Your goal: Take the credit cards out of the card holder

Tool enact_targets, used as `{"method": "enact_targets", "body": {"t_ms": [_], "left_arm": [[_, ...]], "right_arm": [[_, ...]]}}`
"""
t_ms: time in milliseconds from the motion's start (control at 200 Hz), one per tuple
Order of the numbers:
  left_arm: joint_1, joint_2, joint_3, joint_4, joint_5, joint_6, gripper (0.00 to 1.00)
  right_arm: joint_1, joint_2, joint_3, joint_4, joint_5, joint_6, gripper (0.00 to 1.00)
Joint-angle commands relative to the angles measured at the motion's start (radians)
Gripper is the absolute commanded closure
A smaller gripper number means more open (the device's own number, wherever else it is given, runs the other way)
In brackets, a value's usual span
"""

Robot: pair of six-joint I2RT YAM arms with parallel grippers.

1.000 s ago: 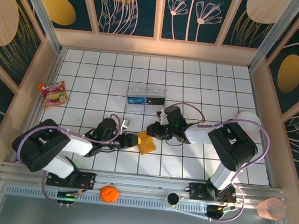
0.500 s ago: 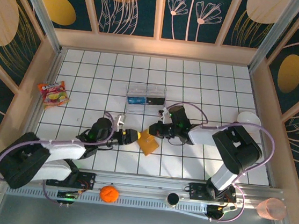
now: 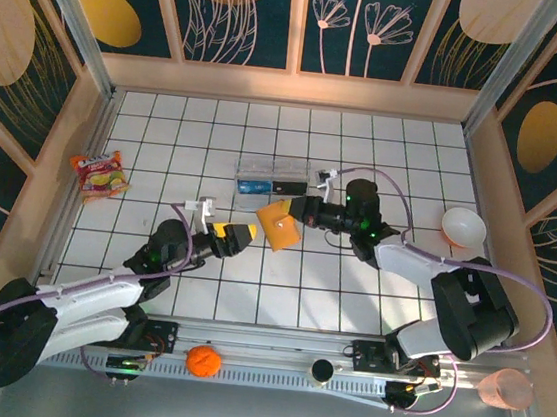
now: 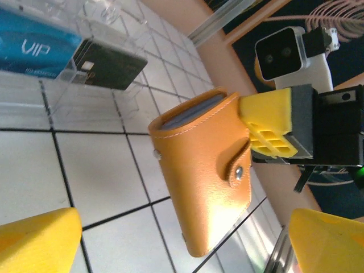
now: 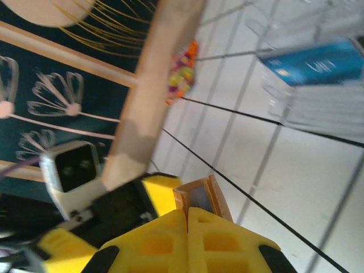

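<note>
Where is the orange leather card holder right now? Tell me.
In the top view, the orange leather card holder is mid-table, gripped by the right hand, just nearer the arms than the clear plastic box and right of the open left hand.

Interior of card holder (image 4: 199,170), seemingly hidden

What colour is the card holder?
The card holder is orange-tan with pale stitching; best seen in the left wrist view.

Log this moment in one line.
left gripper: open, clear of card holder | right gripper: shut on card holder edge | card holder: closed, strap fastened | clear box: blue card inside
</note>
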Motion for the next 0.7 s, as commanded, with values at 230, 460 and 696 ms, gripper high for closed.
{"method": "enact_targets", "body": {"t_ms": [230,460,696], "left_arm": [[0.055,0.160,-0.013,0.507,0.195,-0.121,0.21],[0.054,0.151,0.010,0.483,0.204,-0.110,0.32],[0.049,0.184,0.014,0.520,0.230,-0.130,0.50]], "right_arm": [[0.037,0.060,0.024,0.489,-0.024,0.340,1.00],[0.071,0.122,0.055,0.546,-0.006,0.389,1.00],[0.076,0.152,0.064,0.559,0.011,0.417,1.00]]}}
